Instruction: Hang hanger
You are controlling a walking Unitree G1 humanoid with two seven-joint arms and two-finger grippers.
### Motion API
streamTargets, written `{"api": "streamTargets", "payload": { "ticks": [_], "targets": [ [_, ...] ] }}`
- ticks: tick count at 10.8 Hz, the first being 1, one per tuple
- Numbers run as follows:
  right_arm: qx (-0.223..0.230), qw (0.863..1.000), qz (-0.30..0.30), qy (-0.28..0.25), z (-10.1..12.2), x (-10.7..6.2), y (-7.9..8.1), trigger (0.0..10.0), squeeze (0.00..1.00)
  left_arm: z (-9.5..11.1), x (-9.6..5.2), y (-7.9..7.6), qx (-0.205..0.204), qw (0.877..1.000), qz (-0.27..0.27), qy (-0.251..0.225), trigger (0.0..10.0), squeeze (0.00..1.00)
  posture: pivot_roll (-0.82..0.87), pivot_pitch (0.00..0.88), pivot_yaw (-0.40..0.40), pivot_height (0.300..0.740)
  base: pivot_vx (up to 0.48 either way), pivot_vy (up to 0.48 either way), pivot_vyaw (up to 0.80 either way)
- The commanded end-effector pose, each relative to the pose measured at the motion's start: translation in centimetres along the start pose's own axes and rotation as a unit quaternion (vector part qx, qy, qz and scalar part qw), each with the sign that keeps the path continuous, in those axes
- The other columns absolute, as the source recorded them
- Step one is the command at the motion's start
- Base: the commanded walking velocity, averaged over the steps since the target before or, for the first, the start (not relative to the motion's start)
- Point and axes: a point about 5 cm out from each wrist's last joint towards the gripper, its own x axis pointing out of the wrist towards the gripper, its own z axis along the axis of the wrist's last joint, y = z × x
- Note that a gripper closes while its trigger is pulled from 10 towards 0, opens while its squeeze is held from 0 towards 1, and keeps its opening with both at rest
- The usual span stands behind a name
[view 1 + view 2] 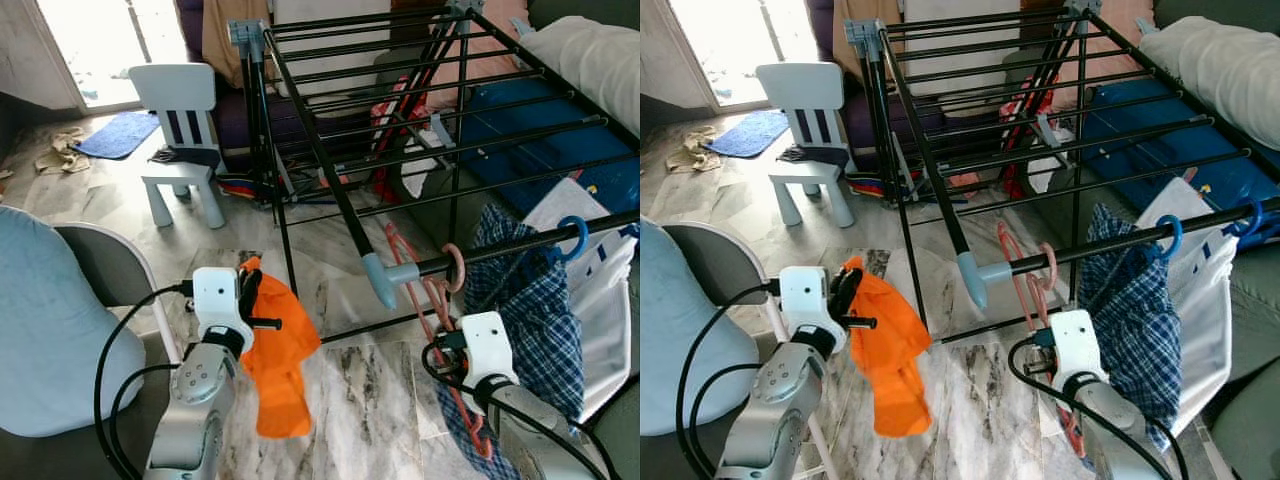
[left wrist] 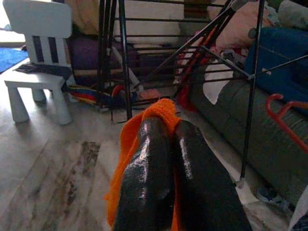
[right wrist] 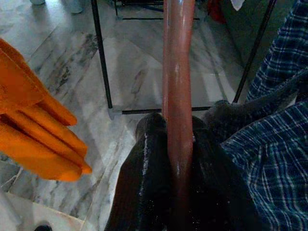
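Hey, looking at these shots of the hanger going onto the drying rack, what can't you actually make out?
- Right gripper: in the eye views its white wrist block hides the fingers on the pink hanger.
- Orange cloth in the left gripper: bunched, so what garment it is stays unclear.
- Checked shirt: its hanger is covered by fabric.

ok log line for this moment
left gripper: shut on orange cloth | right gripper: shut on pink hanger | hook over rack rail

Hanger (image 3: 178, 72) — ends within frame edges in the eye views
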Motion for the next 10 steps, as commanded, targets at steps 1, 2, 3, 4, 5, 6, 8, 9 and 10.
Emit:
{"api": "streamTargets", "payload": {
  "ticks": [1,2,3,4,5,6,8,9,10],
  "targets": [
    [0.006,1.000,-0.006,-0.001,0.0,0.2,-0.3,0.0,0.00,0.4,0.3,-0.1,0.002,1.000,-0.003,-0.009,10.0,0.00,-0.17,0.033,0.020,0.740,0.000,0.000,0.00],
    [0.005,1.000,-0.007,-0.010,0.2,0.1,-0.3,0.0,0.00,0.5,0.3,-0.1,0.003,1.000,-0.002,-0.011,10.0,0.00,-0.17,0.030,0.021,0.740,0.000,0.000,0.00],
    [0.004,0.998,-0.011,-0.066,1.7,-0.1,-0.4,0.0,0.00,0.9,0.3,0.0,0.005,1.000,0.001,-0.020,10.0,0.00,-0.17,0.017,0.029,0.740,0.000,0.000,0.00],
    [0.008,0.994,-0.016,-0.104,2.7,-0.2,-0.6,0.0,0.00,1.1,0.4,0.1,0.007,1.000,0.000,-0.024,10.0,0.00,-0.17,0.006,0.036,0.740,0.000,0.000,0.00],
    [0.013,0.990,-0.034,-0.133,3.5,-0.7,-1.1,0.0,0.00,1.2,0.4,0.5,0.016,1.000,0.005,-0.025,10.0,0.00,-0.17,0.000,0.043,0.740,0.000,0.000,0.00],
    [0.014,0.989,-0.039,-0.141,3.3,-1.1,-1.2,0.0,0.00,1.0,0.3,1.0,0.025,0.999,0.013,-0.021,10.0,0.00,-0.17,0.000,0.050,0.740,0.000,0.000,0.00],
    [0.010,0.992,-0.017,-0.124,0.5,-2.6,-1.3,0.0,0.00,1.0,0.2,2.0,0.045,0.998,0.033,-0.014,10.0,0.00,-0.17,0.000,0.054,0.740,0.000,0.000,0.00],
    [-0.002,0.993,-0.017,-0.113,-0.8,-3.2,-1.6,0.0,0.00,1.0,0.1,2.1,0.047,0.998,0.037,-0.013,10.0,0.00,-0.16,0.000,0.054,0.740,0.000,0.000,0.00],
    [-0.009,0.994,-0.020,-0.109,-1.9,-3.9,-2.0,0.0,0.00,1.0,0.0,2.2,0.051,0.998,0.041,-0.014,10.0,0.00,-0.16,0.000,0.057,0.740,0.000,0.000,0.00]
  ]
}}
